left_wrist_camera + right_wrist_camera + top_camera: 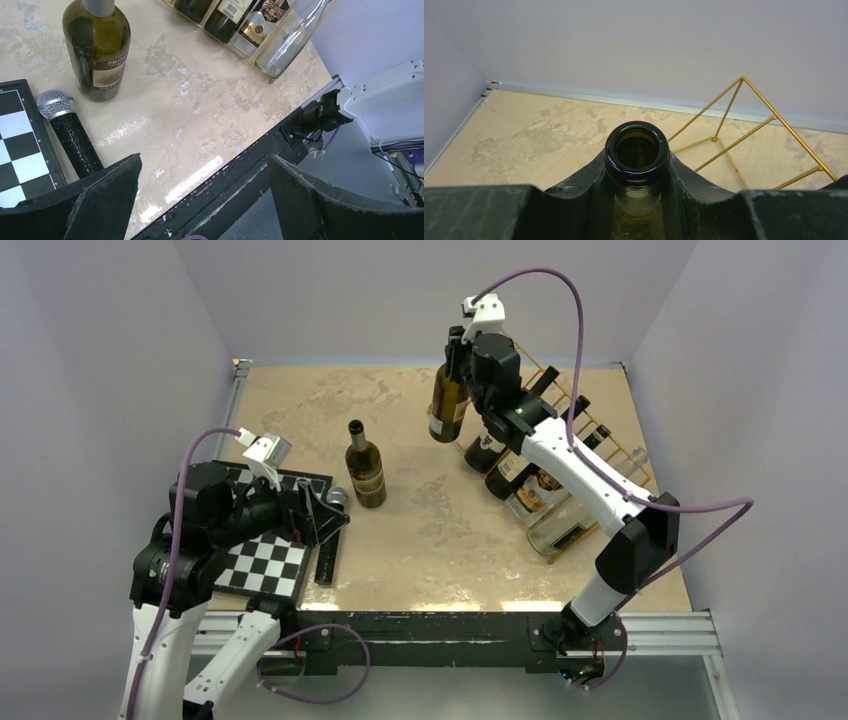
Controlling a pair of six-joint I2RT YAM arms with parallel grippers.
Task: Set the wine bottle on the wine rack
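My right gripper [457,358] is shut on the neck of a dark olive wine bottle [449,402] and holds it upright, hanging above the table just left of the far end of the gold wire wine rack [548,375]. In the right wrist view the bottle's open mouth [636,149] sits clamped between my fingers [589,190], with empty gold rack bars [744,131] behind and to the right. A second labelled wine bottle [366,465] stands upright mid-table and shows in the left wrist view [97,50]. My left gripper [322,520] is open and empty [205,162] near the front left.
Several bottles [505,472] lie in the near slots of the rack [260,60]. A black-and-white chessboard [262,562] lies front left under the left arm. A black microphone [70,127] lies beside it. Grey walls enclose the table on three sides.
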